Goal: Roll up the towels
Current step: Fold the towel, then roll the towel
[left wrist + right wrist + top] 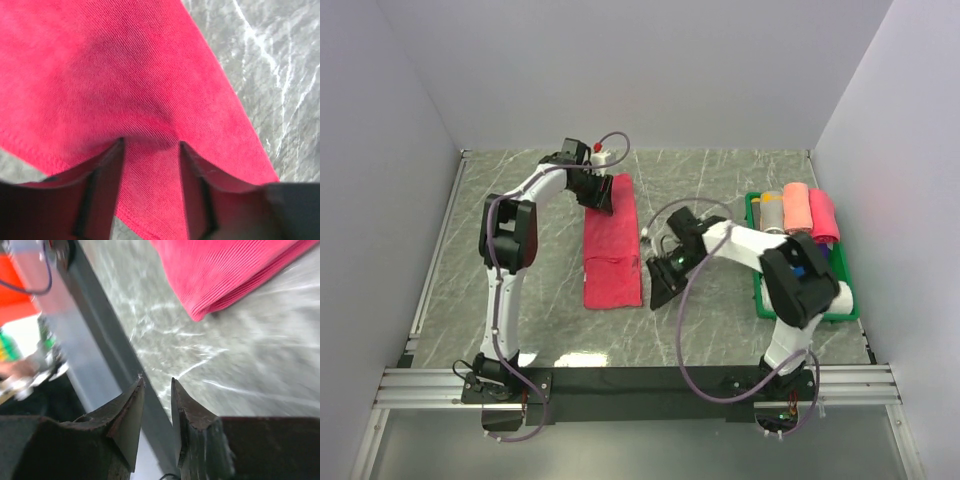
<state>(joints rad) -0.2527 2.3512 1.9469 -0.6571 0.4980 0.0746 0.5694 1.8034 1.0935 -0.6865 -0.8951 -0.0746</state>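
Top view: the bright crimson-red folded cloth towel [612, 255] is lying as a long strip on the grey marble-patterned table [720, 180], running from 12 to 6 o'clock. The left gripper [600, 198] is moving just over its 12 o'clock end, jaws standing apart with cloth puckering between the tips; no fold is being pinched. The right gripper [660, 290] is hovering at 3 o'clock of the towel's near end, jaws narrowly parted around nothing. A rolled salmon towel [796, 205] and a rolled pink towel [823, 212] are resting in the green plastic tray [757, 290] at 3 o'clock. Risk: the roll may be heading for a skewed start, or the whole strip may slide, because one pair of tips is moving over the cloth while the near end is lying unanchored
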